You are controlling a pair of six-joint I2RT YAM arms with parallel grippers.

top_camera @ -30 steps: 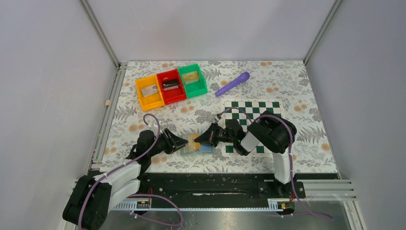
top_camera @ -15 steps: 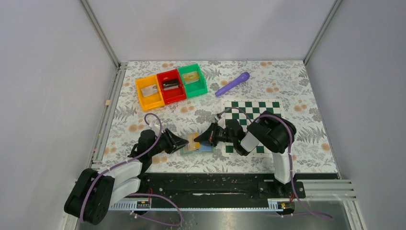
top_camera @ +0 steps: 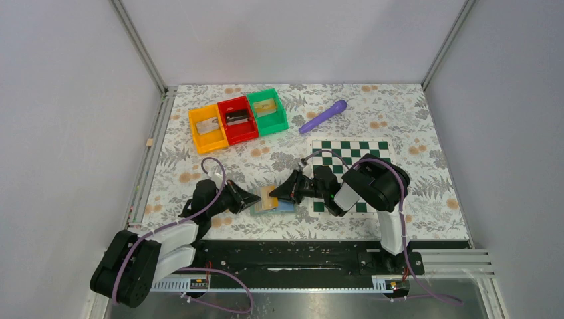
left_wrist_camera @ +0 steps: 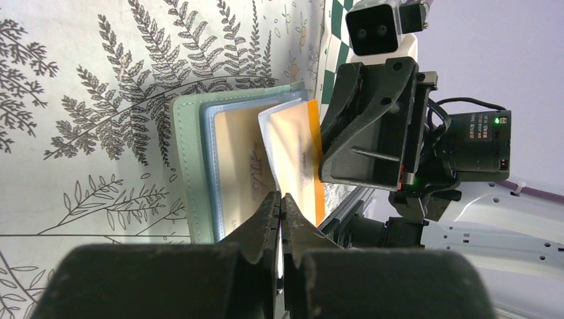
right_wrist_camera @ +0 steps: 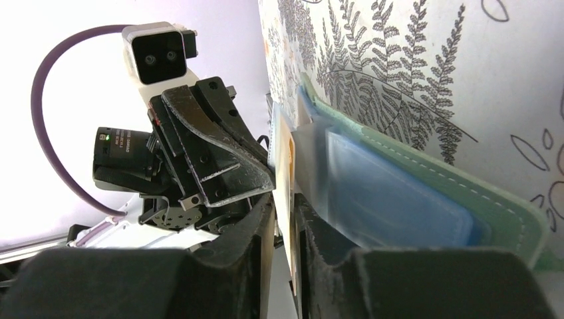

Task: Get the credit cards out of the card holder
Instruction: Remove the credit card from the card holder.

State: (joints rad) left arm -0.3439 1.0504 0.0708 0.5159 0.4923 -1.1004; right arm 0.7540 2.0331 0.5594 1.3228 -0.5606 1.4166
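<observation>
Left gripper (left_wrist_camera: pixel 281 199) has snapped shut and now pinches the raised card (left_wrist_camera: pixel 296 153) at its edge. Holder (left_wrist_camera: pixel 193 166) lies open on the floral table (top_camera: pixel 173 159) between both grippers, with a second card (left_wrist_camera: pixel 236 166) in its left pocket. Right gripper (right_wrist_camera: pixel 284 212) has eased slightly apart, its fingers flanking the raised card. Chessboard (top_camera: pixel 372 149) is just right of the holder.

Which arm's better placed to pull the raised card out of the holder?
Likely left: the left end effector is shut on the raised credit card; the right end effector only straddles it, jaws slightly apart.
</observation>
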